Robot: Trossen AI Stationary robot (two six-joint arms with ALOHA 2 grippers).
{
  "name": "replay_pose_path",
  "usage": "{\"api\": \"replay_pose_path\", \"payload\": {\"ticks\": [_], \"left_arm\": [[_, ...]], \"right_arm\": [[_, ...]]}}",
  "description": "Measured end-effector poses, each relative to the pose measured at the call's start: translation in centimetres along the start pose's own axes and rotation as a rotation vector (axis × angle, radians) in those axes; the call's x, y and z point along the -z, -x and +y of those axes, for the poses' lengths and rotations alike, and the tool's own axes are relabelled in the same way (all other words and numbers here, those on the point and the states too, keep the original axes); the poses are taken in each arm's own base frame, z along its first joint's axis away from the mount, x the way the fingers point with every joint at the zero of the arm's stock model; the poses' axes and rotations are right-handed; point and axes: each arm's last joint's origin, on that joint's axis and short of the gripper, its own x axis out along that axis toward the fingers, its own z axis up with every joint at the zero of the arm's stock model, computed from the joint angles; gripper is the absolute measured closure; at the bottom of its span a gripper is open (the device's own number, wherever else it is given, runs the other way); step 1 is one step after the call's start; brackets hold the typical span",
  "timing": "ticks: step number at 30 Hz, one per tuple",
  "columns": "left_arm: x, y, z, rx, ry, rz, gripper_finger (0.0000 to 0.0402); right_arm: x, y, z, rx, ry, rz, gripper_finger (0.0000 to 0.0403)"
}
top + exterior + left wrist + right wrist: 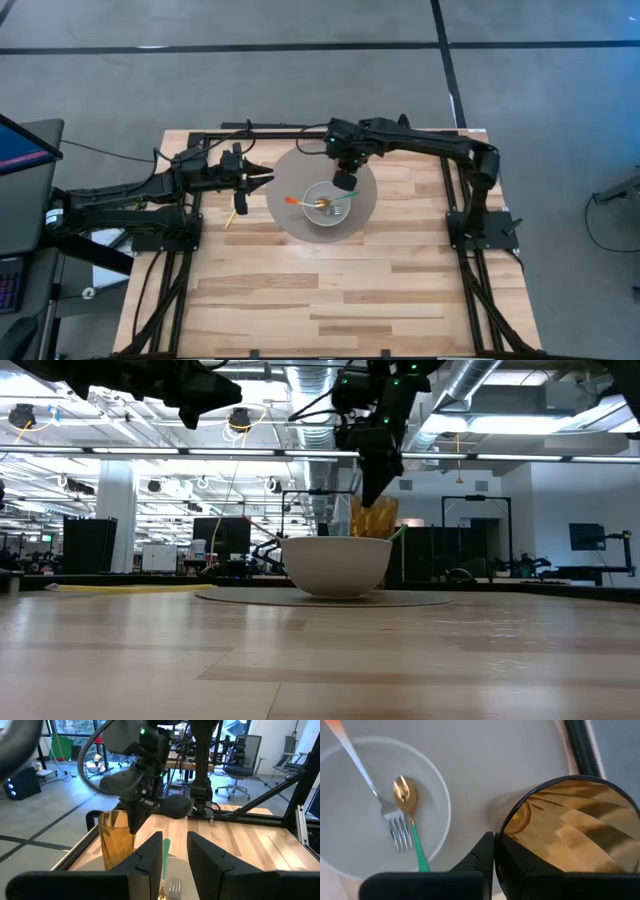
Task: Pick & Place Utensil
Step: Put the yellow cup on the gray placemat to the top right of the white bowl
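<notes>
A white bowl [325, 206] stands on a round grey mat [290, 170]. In it lie a fork [395, 832] with an orange-tipped handle and a gold spoon [405, 795] whose green handle [420, 855] rests over the bowl's rim. An amber glass [570, 830] stands upright on the mat just beyond the bowl. My right gripper [494, 840] is shut and points down, with its tips at the glass's rim on the bowl side [372, 495]. My left gripper [175, 837] is open and hovers level at the mat's left edge [265, 180], pointing at the bowl. My right gripper comes from above with its shut fingers [512, 862] beside the glass's rim [507, 820] on the side facing the bowl. The fingers hide the nearest bit of rim, so I cannot tell whether they touch it.
A thin yellow stick [232, 214] lies on the wood left of the mat, under the left arm. Black frame rails [250, 128] run along the table's far and side edges. The near half of the table [330, 300] is bare wood.
</notes>
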Motion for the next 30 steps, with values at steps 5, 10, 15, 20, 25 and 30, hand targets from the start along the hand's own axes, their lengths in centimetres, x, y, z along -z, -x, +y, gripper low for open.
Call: {"api": "replay_pose_path", "payload": {"ticks": [5,10,15,20,25,30], "left_arm": [[0.0,0.0,0.0,0.0,0.005,0.001,0.0311],[0.0,0.0,0.0,0.0,0.005,0.003,0.0311],[0.1,0.0,0.0,0.0,0.005,0.007,0.0311],[0.1,0.0,0.0,0.0,0.005,0.006,0.0311],[0.1,0.0,0.0,0.0,0.007,0.007,0.0311],[0.1,0.0,0.0,0.0,0.007,0.007,0.0311]], "right_arm": [[-0.2,-1.0,0.0,0.068,0.01,0.064,0.0386],[-0.3,-1.7,-0.1,0.151,0.017,0.08,0.0367],[-0.1,-1.7,-0.2,0.148,0.018,0.094,0.0342],[0.0,-1.5,0.0,0.141,0.067,0.108,0.0322],[0.1,-1.4,0.2,0.142,0.077,0.111,0.0307],[-0.4,-0.2,0.1,0.146,0.045,0.098,0.03]]}}
